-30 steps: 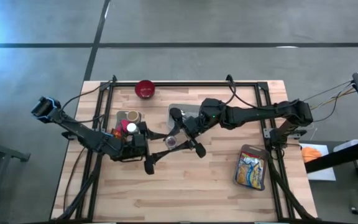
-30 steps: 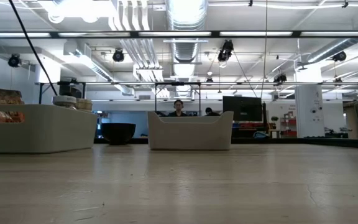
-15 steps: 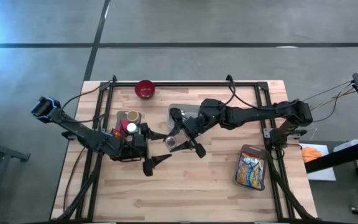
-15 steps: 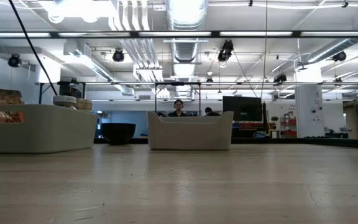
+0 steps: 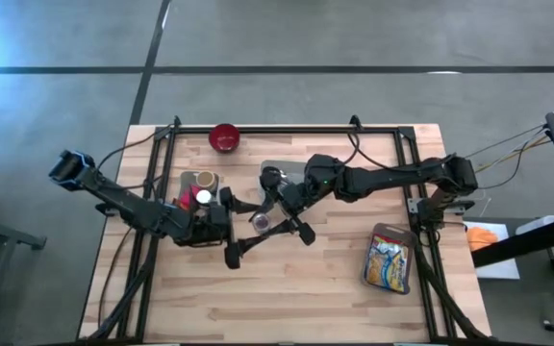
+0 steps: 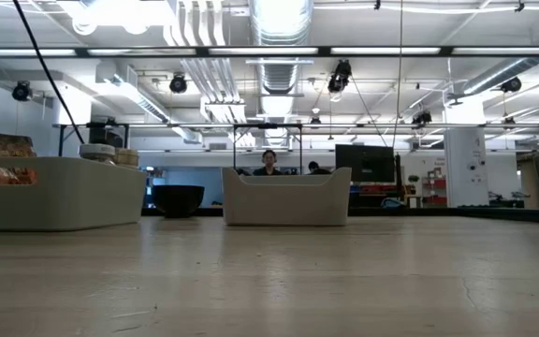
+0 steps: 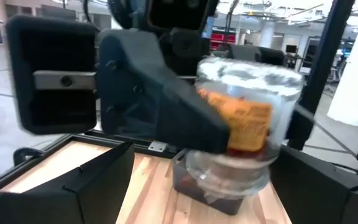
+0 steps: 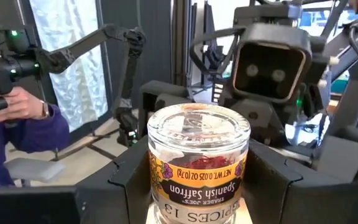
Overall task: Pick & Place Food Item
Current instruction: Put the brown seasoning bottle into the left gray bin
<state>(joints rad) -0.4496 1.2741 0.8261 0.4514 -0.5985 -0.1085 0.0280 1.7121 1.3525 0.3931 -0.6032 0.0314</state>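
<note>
A small glass jar (image 8: 197,155) with an orange and purple "Spanish Saffron" label hangs in the air over the middle of the table (image 5: 315,288). My right gripper (image 5: 269,217) reaches in from the right and is shut on the jar (image 5: 261,222). My left gripper (image 5: 243,231) faces it from the left and is open. In the left wrist view its two fingers (image 7: 61,193) stand wide on either side of the jar (image 7: 247,124) without touching it. The low view shows neither gripper. My right gripper pinches the jar's labelled side wall (image 8: 157,171) between its two fingers (image 8: 129,180), one on each side. The fingers lie level and come from the table's right. The jar is clear of the table and bottom up, and its label reads upside down.
A grey bin (image 5: 198,187) with jars stands at the left beside my left arm. A second grey bin (image 5: 279,171) lies under my right arm, and a red bowl (image 5: 224,137) sits at the far edge. A bin with a snack bag (image 5: 390,259) stands at the right. The near half is bare wood.
My left gripper has opened a little wider around the jar. Both arms have kept their places, and the jar stays in my right gripper.
</note>
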